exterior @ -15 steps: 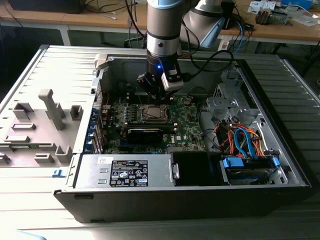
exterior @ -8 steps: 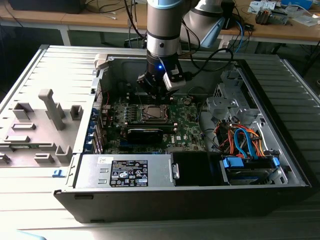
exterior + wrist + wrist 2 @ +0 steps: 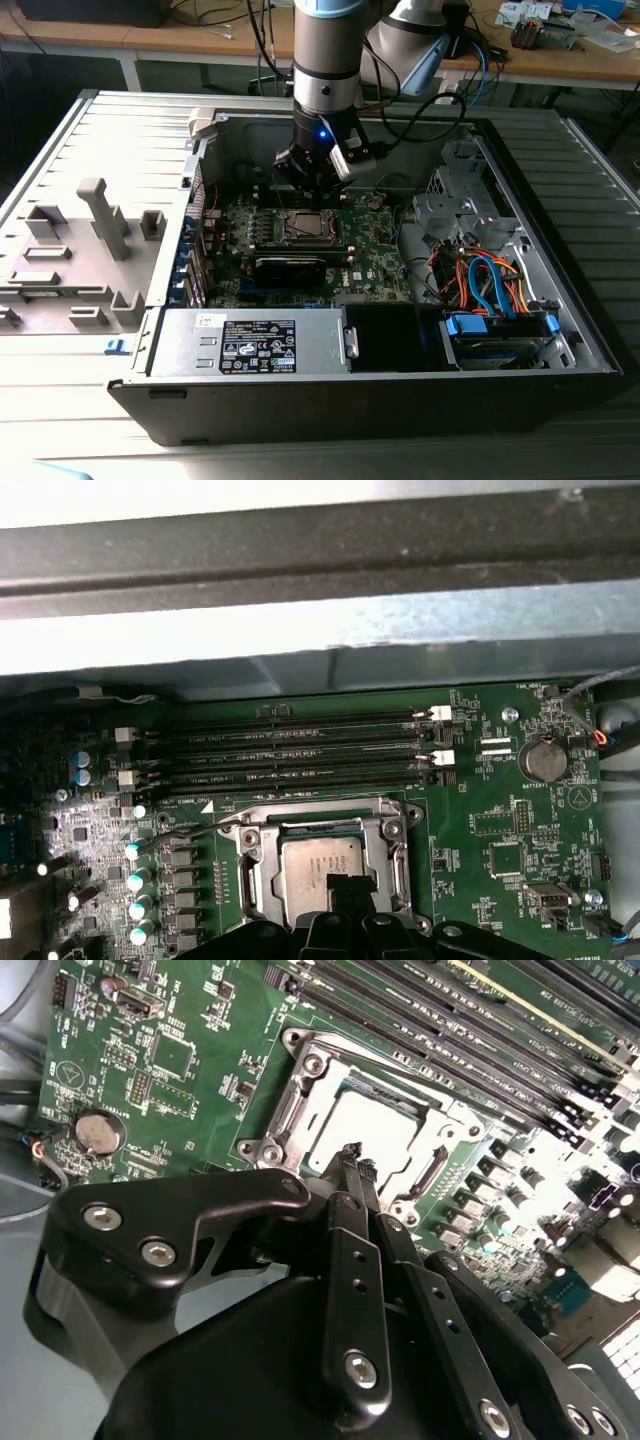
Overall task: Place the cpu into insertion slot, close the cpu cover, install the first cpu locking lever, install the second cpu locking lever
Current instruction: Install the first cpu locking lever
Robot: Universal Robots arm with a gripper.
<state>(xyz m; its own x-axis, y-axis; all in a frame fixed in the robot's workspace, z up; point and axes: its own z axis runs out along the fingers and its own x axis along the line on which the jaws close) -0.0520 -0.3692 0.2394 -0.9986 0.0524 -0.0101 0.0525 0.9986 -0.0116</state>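
We see one gripper above the board, its fingers drawn together to a narrow point and holding nothing, with the tips just over the near edge of the cpu. The one cpu lies flat inside the one slot, and the one cover seems closed over it, its silvery frame around the chip in both wrist views. So we judge that the work is now on a lever: in the first wrist view a thin wire arm runs out from the socket to one side of the fingers, and it looks not yet hooked. We can count only this one lever with certainty. To do this step well, we think the closed tips must meet the wire itself and not the chip top, press it down and slide it sideways under its catch, slowly, because thin wire slips easily. Beyond the fingers we count four memory slots, and one coin battery to the other side.
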